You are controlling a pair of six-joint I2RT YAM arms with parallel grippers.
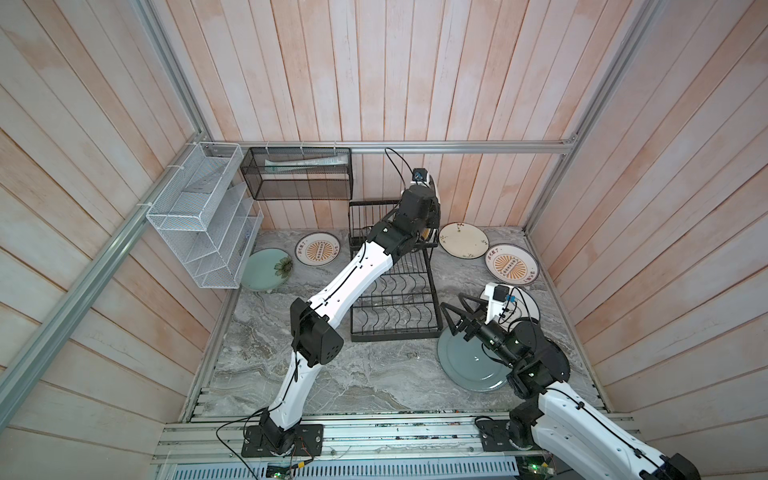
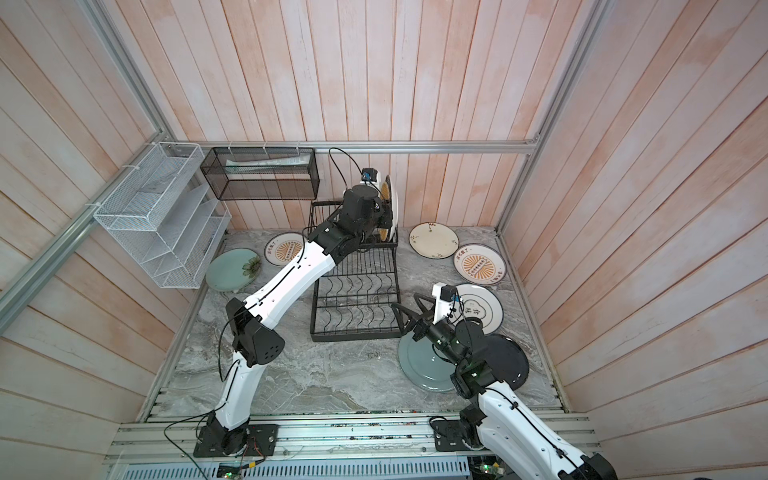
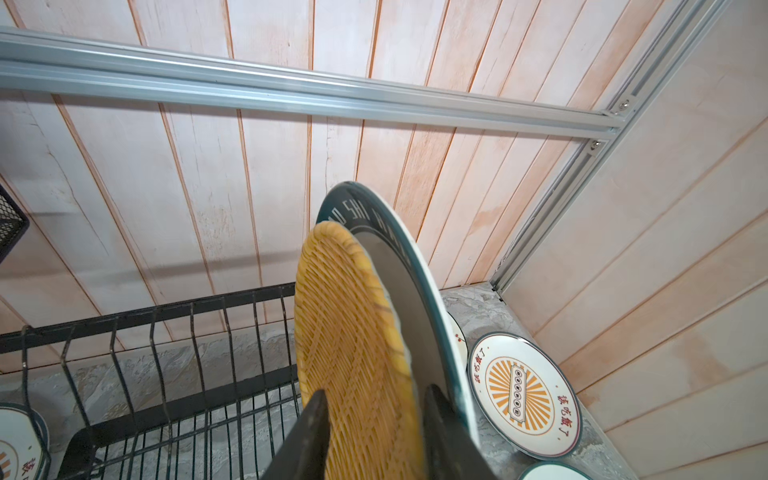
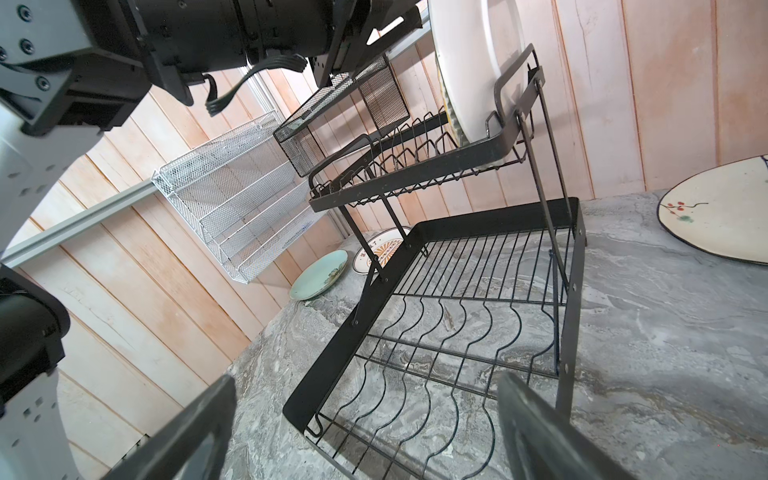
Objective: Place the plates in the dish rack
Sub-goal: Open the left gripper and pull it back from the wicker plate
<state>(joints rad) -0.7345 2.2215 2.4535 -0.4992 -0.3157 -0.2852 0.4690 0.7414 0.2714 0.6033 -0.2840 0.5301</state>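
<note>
The black dish rack (image 1: 395, 307) stands mid-table. In its upper tier (image 3: 187, 332) a yellow woven-look plate (image 3: 357, 332) stands on edge beside a white plate with a dark rim (image 3: 395, 257). My left gripper (image 3: 376, 390) straddles the yellow plate, jaws open, with a sliver of gap at one finger. My right gripper (image 1: 451, 300) hangs open and empty by the lower tier's right front corner, above a grey-blue plate (image 1: 469, 361). Flat on the table lie a pale green plate (image 1: 262, 270), two sunburst plates (image 1: 318, 249) (image 1: 512, 264), a cream floral plate (image 1: 463, 241) and a black plate (image 2: 505, 359).
A white mesh organizer (image 1: 203, 224) and a black mesh basket (image 1: 297, 174) hang on the back left walls. Another white black-ringed plate (image 2: 486, 309) lies partly under my right wrist. Wooden walls and aluminium rails close the table on three sides.
</note>
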